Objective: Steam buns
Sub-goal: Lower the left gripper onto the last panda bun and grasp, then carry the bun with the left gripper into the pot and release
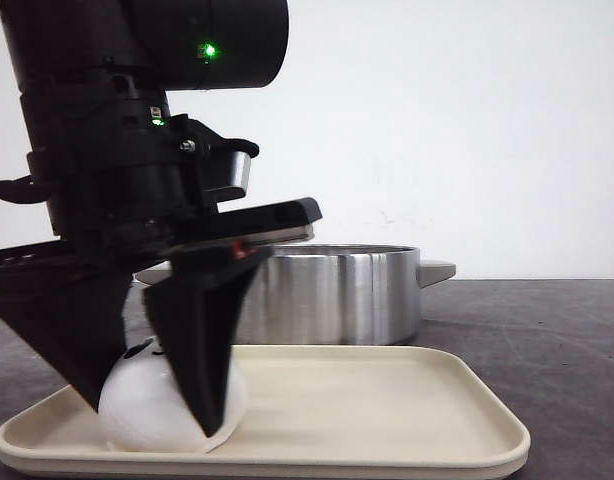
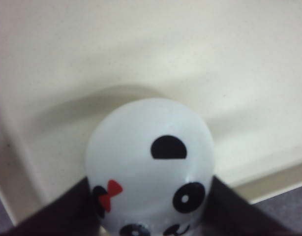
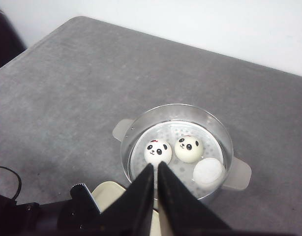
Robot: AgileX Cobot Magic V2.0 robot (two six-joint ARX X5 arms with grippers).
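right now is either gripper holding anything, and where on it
The left gripper clasps the last bun by its two sides, on the tray. The right gripper holds nothing.

Left gripper fingers round white bun on cream tray, steel pot behind.

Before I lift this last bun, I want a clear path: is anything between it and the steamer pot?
Nothing visible: the left hand grips the bun on the tray; the pot behind stands uncovered.
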